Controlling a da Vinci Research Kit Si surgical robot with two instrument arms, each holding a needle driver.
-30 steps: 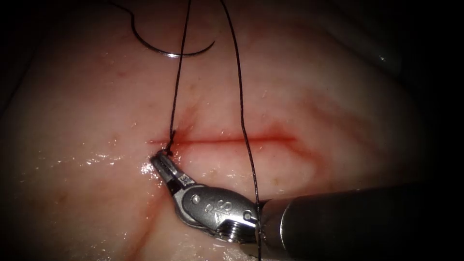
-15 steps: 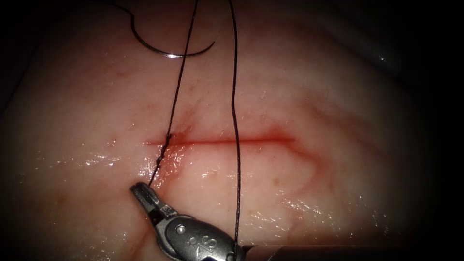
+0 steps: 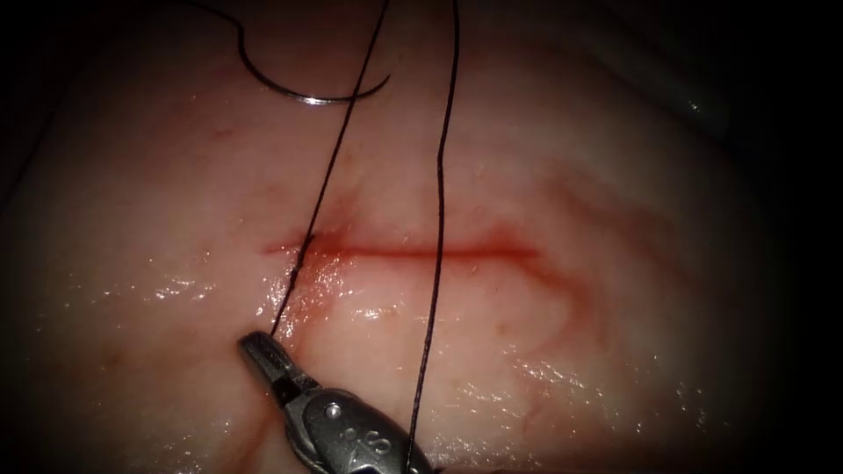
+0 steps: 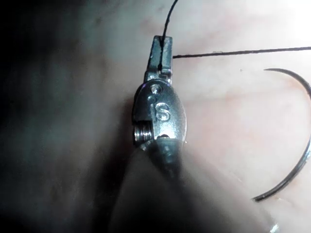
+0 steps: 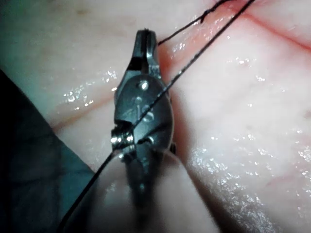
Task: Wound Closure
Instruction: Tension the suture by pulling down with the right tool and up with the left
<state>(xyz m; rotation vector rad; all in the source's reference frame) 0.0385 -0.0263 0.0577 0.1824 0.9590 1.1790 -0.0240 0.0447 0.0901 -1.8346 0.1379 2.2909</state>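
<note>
Two tools: each fingers closed on thread [image 3: 316,206].
Right tool [image 3: 255,348]: grips thread below the cut [image 3: 404,254].
Left tool [image 4: 162,51]: grips thread.
Needle [image 3: 307,95]: lies free on tissue [image 3: 615,290].

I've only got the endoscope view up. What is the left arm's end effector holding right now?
Observer: The left end effector is shut on the thread, gripped at its tips.
Operator: Where's the needle from there?
Observer: The needle lies free on the tissue beside that end effector, not touching it.
Operator: And my right one, up close?
Observer: The right end effector is shut on the thread's short end; the other strand crosses over its body.
</note>
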